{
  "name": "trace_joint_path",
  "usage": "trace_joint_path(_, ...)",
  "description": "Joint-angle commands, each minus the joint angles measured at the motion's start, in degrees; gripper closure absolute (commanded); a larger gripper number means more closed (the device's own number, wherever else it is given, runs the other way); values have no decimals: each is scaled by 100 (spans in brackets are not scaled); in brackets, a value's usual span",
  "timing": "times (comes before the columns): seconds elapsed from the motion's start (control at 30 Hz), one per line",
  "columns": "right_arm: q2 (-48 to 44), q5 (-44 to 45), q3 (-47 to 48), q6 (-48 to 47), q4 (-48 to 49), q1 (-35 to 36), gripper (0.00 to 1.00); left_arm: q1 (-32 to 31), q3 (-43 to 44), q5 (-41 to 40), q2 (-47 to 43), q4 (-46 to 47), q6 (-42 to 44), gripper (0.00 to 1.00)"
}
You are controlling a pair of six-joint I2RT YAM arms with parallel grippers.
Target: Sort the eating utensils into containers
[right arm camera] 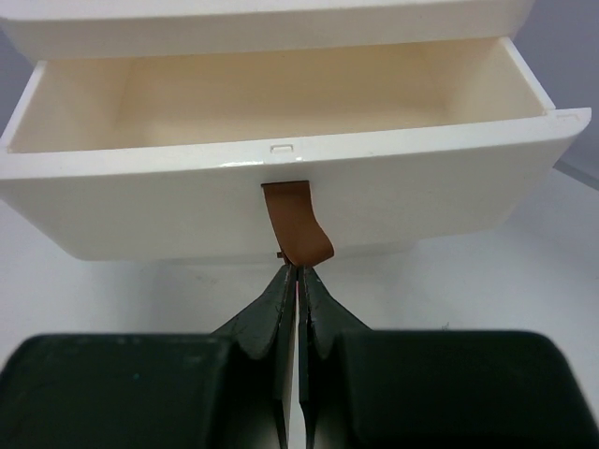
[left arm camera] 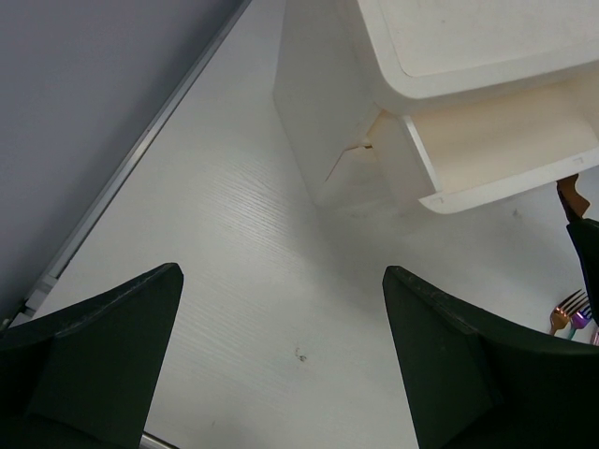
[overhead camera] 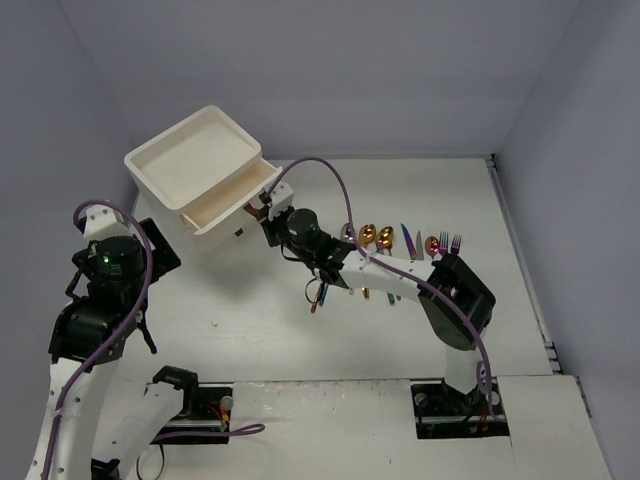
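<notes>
Several utensils lie near — right jaws pinch drawer handle.

You see a white worktop, faint wood grain | far wall, left wall, right wall: plain pale grey panels | metal strip along the worktop's right edge | light even, shadows soft

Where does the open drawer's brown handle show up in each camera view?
Top external: brown handle left of centre, on the open drawer.
Left wrist: at the right edge, below the drawer front.
Right wrist: centre, pinched by the right gripper.
Shared landmark: the open drawer.
</notes>
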Motion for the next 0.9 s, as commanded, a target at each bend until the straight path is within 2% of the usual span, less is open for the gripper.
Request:
trace_joint_path(0.0,-636,206,-303,112,143,53,100,-12,94,11,-9,207,-6,14)
trace_joint_path(0.33,-1115,352,-670,177,20,99,99,-21,138,124,-13,207,56,14)
trace_joint_path(0.37,-1161,359,-695,190,1,97,95,-19,145,147,-11,207,83,14)
trace_joint_path(0.53,-1500,413,-823,229,-161,90,54,-17,272,473,-13,211,413,14)
trace_joint_path(0.67,-1942,602,-981,149,-474,89,40,-21,434,975,13,207,756,14)
trace_joint_path(0.87,-2830,1209,-1367,193,-1326,-47,29,-21,771,2348,344,230,1402,14)
